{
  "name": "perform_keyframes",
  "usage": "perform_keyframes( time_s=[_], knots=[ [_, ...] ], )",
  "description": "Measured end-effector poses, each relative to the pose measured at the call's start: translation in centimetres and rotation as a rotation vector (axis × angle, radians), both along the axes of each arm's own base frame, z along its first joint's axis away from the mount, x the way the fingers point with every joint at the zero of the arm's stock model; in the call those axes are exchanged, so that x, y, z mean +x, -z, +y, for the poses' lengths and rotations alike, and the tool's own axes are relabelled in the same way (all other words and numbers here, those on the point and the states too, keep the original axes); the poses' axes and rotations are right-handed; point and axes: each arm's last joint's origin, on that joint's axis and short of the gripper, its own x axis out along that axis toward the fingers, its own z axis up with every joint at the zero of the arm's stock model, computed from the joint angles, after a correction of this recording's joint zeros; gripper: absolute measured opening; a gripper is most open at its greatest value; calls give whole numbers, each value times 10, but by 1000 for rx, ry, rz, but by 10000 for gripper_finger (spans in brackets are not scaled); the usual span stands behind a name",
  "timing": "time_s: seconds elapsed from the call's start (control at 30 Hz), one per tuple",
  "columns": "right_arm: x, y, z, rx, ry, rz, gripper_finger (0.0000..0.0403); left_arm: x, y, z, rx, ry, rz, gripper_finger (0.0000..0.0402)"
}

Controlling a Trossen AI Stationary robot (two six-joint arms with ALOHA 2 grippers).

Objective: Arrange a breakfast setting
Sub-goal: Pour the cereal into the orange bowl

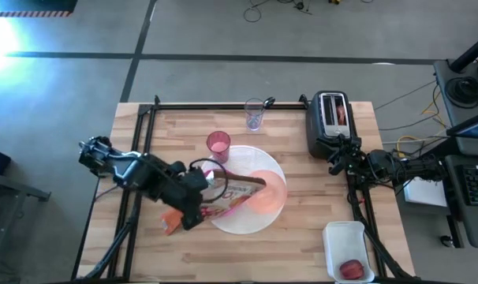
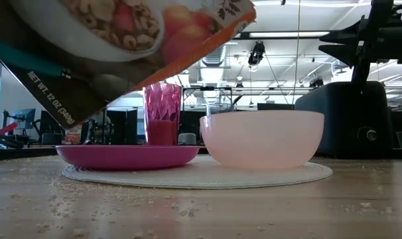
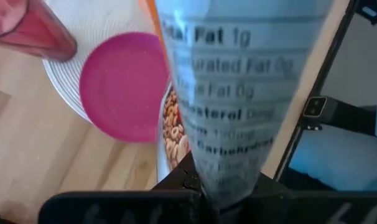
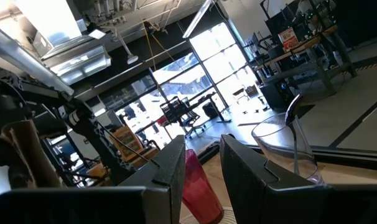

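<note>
My left gripper [image 1: 193, 203] is shut on a cereal box [image 1: 237, 191], held tilted above the white placemat [image 1: 247, 222] with its far end over the peach bowl [image 1: 269, 191]. In the low view the box [image 2: 121, 40] hangs over the magenta plate [image 2: 128, 156], which sits on the placemat beside the peach bowl [image 2: 262, 138]. The pink tumbler [image 1: 218, 143] stands behind the plate, and the clear cup [image 1: 255, 115] stands at the far edge. A red fruit [image 1: 351, 270] lies in the white tub. My right gripper [image 1: 338, 160] waits by the toaster, its fingers a little apart [image 4: 201, 171]. My left gripper holds the cereal box above its lower end [image 3: 229, 177], pinched between its two fingers. The box's nutrition panel [image 3: 232, 87] faces the wrist camera. The box is lifted clear and slants over the plate, its far end toward the peach bowl. The finger pads themselves are hidden by the box.
The black-and-silver toaster [image 1: 329, 122] stands at the far right. The white tub [image 1: 348, 251] is at the near right corner. Crumbs lie scattered on the wooden table [image 2: 188, 206] in front of the plate. A black frame rail [image 1: 223, 106] runs along the far edge.
</note>
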Motion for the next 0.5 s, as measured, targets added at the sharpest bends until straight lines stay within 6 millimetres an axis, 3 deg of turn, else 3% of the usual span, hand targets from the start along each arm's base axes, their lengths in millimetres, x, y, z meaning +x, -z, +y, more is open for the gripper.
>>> perform_keyframes(
  time_s=[0.5],
  knots=[
    [0,0,0,0,0,0,91,30,16,23,-229,5,157,0]
  ],
)
